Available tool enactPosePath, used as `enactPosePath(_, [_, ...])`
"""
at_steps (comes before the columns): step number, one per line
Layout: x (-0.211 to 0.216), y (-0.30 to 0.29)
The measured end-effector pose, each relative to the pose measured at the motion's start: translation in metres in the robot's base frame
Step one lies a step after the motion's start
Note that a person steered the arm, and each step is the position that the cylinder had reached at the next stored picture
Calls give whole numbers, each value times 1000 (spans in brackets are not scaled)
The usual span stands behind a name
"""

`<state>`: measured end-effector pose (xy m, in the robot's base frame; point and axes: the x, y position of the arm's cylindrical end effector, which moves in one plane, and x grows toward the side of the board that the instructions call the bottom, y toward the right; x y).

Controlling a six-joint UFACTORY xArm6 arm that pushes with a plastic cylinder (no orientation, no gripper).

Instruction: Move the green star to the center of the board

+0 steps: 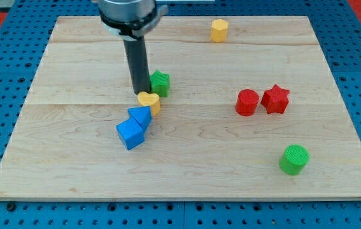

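Note:
The green star (160, 82) lies a little left of the board's middle, in the upper half. My tip (141, 93) stands just to the star's left, touching or nearly touching it, and right above a yellow heart-shaped block (149, 101). The rod partly hides the star's left side.
Below the yellow heart lie a blue triangular block (141, 117) and a blue cube (130, 133), all in a chain. A yellow hexagonal block (219, 30) sits at the top. A red cylinder (247, 102) and a red star (276, 99) sit at the right. A green cylinder (294, 159) is at the lower right.

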<state>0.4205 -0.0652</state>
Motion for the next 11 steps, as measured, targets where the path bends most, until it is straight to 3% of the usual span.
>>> enactPosePath(1, [-33, 0])
enactPosePath(2, [-46, -66])
enactPosePath(3, [-68, -41])
enactPosePath(5, [-68, 18])
enactPosePath(9, [9, 43])
enactPosePath(10, [-21, 31])
enactPosePath(11, [-27, 55])
